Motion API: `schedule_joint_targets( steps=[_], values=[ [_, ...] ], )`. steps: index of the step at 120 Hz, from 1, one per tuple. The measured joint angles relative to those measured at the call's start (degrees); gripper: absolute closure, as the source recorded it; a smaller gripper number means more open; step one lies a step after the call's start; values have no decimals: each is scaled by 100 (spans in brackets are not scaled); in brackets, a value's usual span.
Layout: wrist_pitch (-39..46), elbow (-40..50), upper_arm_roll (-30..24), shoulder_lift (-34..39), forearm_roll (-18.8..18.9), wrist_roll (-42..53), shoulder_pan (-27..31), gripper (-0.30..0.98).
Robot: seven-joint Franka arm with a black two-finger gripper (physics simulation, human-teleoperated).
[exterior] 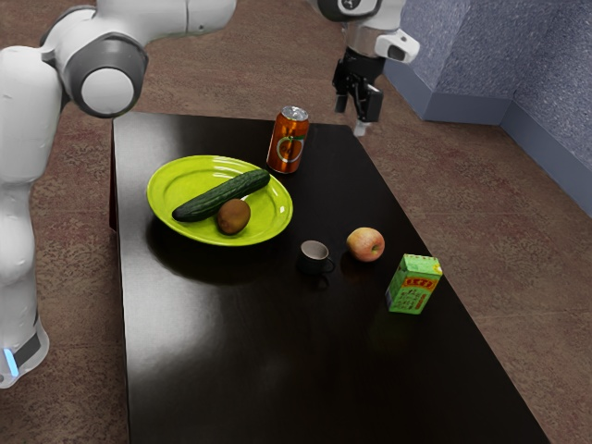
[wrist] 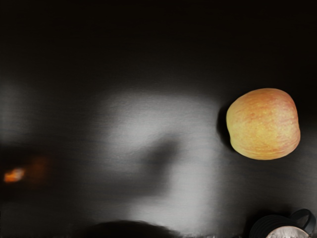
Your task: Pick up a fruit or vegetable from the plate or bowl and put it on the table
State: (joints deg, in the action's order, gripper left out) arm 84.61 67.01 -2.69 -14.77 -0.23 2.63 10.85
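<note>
My gripper [exterior: 356, 104] hangs high near the far end of the table, its two black fingers apart with nothing between them. On the table [exterior: 222, 351], the yellow-green plate [exterior: 180, 180] holds a dark green cucumber [exterior: 217, 196] and a brown kiwi [exterior: 233, 217] lying against it. A red-yellow apple [exterior: 365, 244] rests directly on the table, off the plate; in the wrist view the same apple [wrist: 264, 124] appears beneath the hand, off to one side.
An orange can [exterior: 289, 141] stands beside the plate at the far end. A small dark mug [exterior: 314, 257] is between plate and apple, and the mug [wrist: 287, 229] also shows in the wrist view. A green juice box [exterior: 413, 285] stands near the table's edge at the exterior view's right.
</note>
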Motion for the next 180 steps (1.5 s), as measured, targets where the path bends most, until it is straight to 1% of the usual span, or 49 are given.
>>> schedule_joint_targets(
  steps=[17,27,40,49,59,65,74,78,89,99,112,129,144,166,180],
  values=[
    [-96,-24,1,-26,-8,105,4,0],
    [-128,-27,42,-53,-110,161,36,0],
    [-155,-65,34,-33,-148,191,39,0],
    [-259,-65,22,122,-151,-62,29,0],
    [-460,28,15,306,-108,-631,17,0],
    [-523,355,9,566,-104,-1022,6,0],
    [-314,1607,8,1397,-105,-1634,-4,0],
    [-173,2049,11,1656,-117,-1886,-18,0],
    [189,2920,29,2114,-198,-2527,-45,0],
    [448,3276,48,2298,-233,-3023,1,0],
    [584,3363,129,2348,-232,-3501,27,0],
    [513,3349,148,2346,-185,-3915,20,0],
    [480,3348,183,2083,-182,-4131,12,0],
    [436,3365,225,1876,-67,-4323,31,0],
    [667,3361,480,1552,-151,-4301,-118,0]
  ],
)
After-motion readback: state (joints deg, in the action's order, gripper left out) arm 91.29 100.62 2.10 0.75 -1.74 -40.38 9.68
